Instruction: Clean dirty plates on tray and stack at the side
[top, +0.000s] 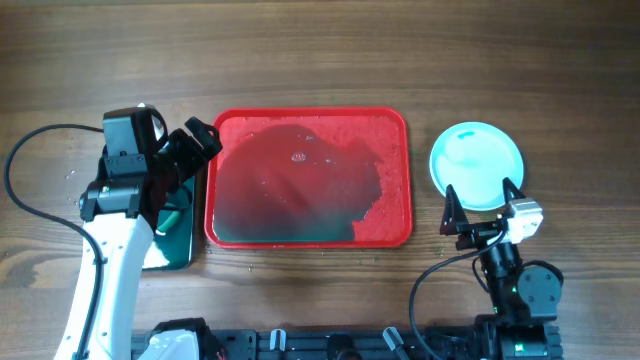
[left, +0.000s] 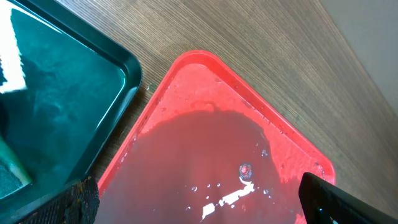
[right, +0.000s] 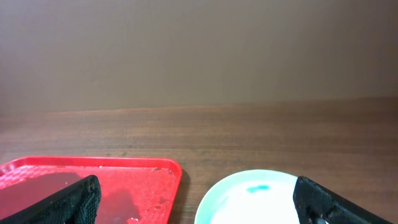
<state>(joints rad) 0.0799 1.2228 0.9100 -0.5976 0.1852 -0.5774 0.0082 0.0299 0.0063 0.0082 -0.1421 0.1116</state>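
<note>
The red tray (top: 395, 125) sits mid-table and holds a pool of dark water, with no plate on it; it also shows in the left wrist view (left: 186, 68) and the right wrist view (right: 143, 171). The pale cyan-white plates (top: 477, 165) lie to the right of the tray; I cannot tell how many are stacked. The top plate (right: 249, 199) has a small teal smear. My left gripper (top: 195, 150) (left: 202, 205) is open and empty over the tray's left edge. My right gripper (top: 481, 203) (right: 199, 208) is open and empty at the plates' near edge.
A smaller black tray with a green inside (top: 185, 235) (left: 62, 93) lies left of the red tray, partly under my left arm. A pale green object (left: 12, 174) rests in it. Bare wooden table lies beyond the red tray and the plates.
</note>
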